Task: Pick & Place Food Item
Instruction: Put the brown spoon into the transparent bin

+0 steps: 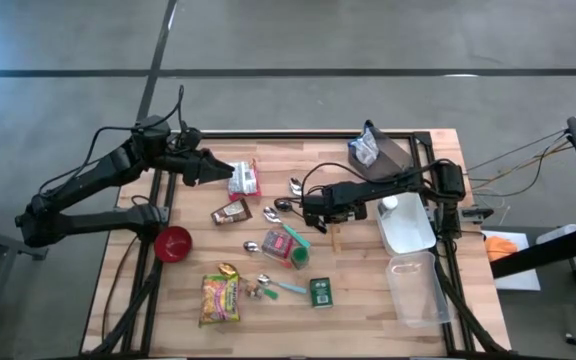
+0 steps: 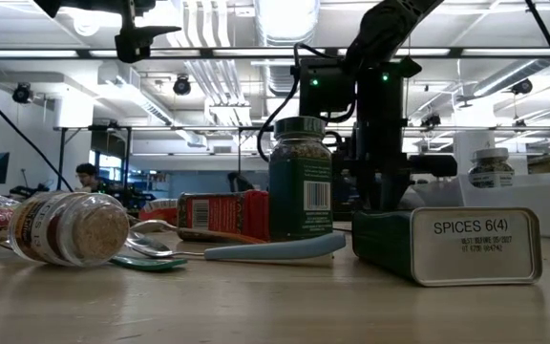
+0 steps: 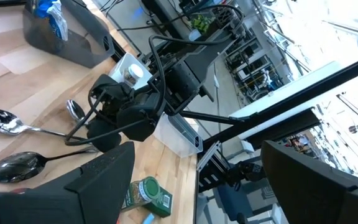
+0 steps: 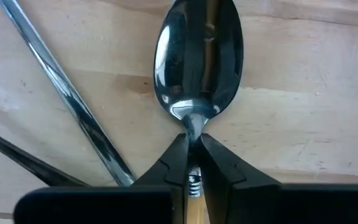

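Spoon (image 4: pixel 199 59): lying flat on table (image 4: pixel 303 124) — bowl toward 12 o'clock from right gripper (image 4: pixel 193 163).
Right gripper: fingers pinching spoon's neck.
Left gripper (image 1: pixel 211 168): spread — empty.

Two shiny metal spoons (image 3: pixel 11 144) on light wooden table (image 3: pixel 17 68). Other black robot arm (image 3: pixel 148 106) low over table beside them. Green-lidded spice jar (image 3: pixel 146 194) standing upright. Dark plastic bin (image 3: pixel 67 34) far.

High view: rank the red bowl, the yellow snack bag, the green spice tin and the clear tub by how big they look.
1. clear tub, largest.
2. yellow snack bag.
3. red bowl, clearly smaller than the bag.
4. green spice tin, smallest.
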